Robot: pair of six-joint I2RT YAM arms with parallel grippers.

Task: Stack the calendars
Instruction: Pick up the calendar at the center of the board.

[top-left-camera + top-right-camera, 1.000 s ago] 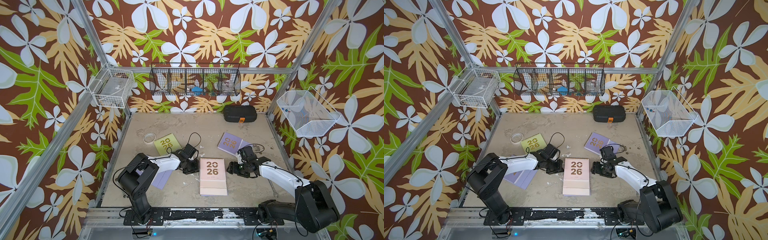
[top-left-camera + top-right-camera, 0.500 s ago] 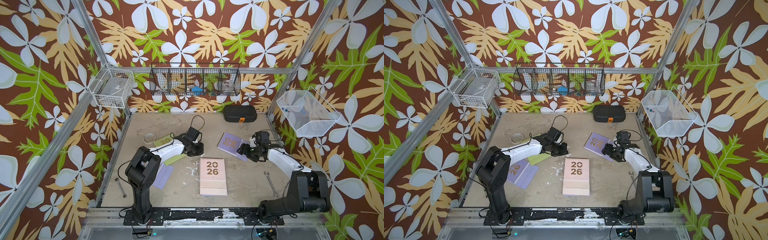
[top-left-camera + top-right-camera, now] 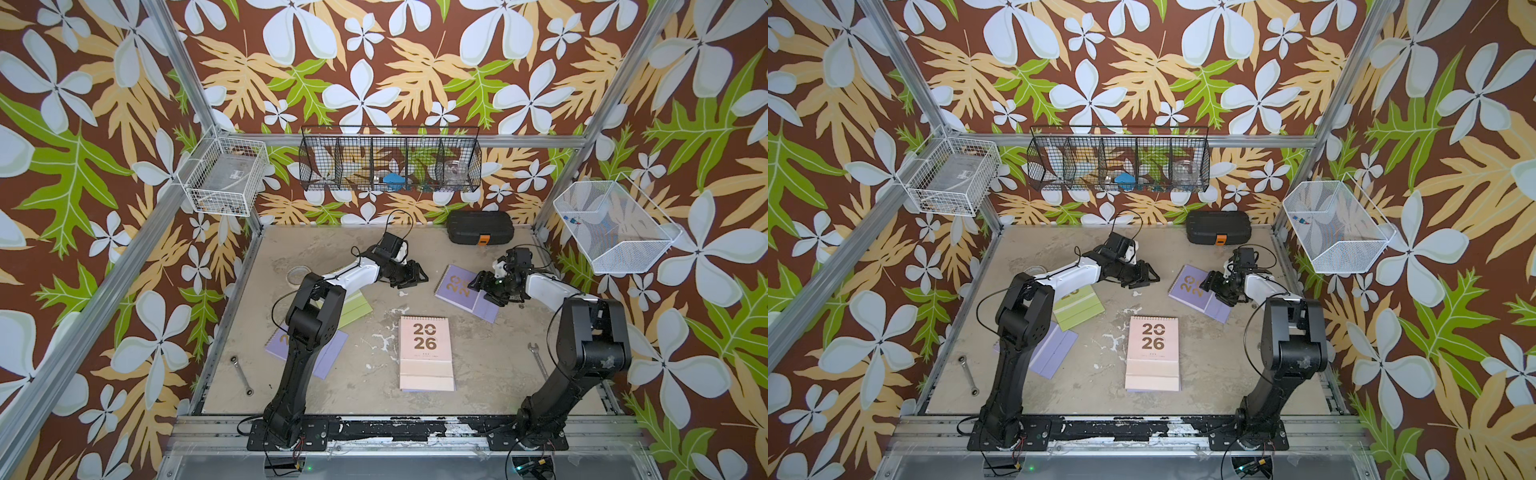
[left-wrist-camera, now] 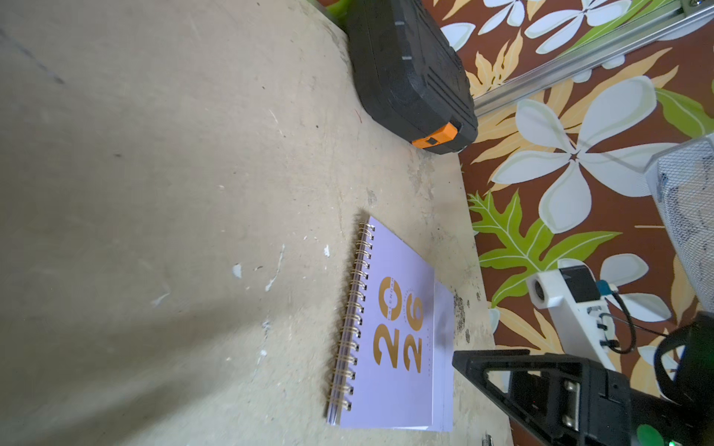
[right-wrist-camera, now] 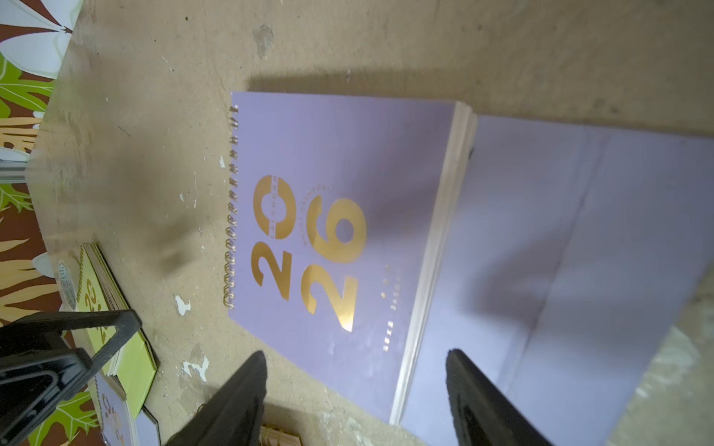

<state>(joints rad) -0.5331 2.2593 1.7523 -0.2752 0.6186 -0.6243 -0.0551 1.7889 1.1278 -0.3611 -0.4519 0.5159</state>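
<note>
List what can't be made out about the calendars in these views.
- Lilac spiral-bound calendar at the front left: cover mostly hidden by the black left arm, both top views.
- Lime green calendar: spiral end under the same arm, both top views.
- Pale pink calendar: how many lie beneath it cannot be counted from above.
- Black wire basket on the back wall: contents too small to name.

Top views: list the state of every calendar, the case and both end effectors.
pink calendar: flat, cover up, a lilac edge showing beneath.
right lilac calendar: flat, cover up, beneath the right end effector.
green calendar: flat, cover up.
left lilac calendar: flat, partly hidden.
black case: shut.
left end effector: open, empty.
right end effector: open, empty.
</note>
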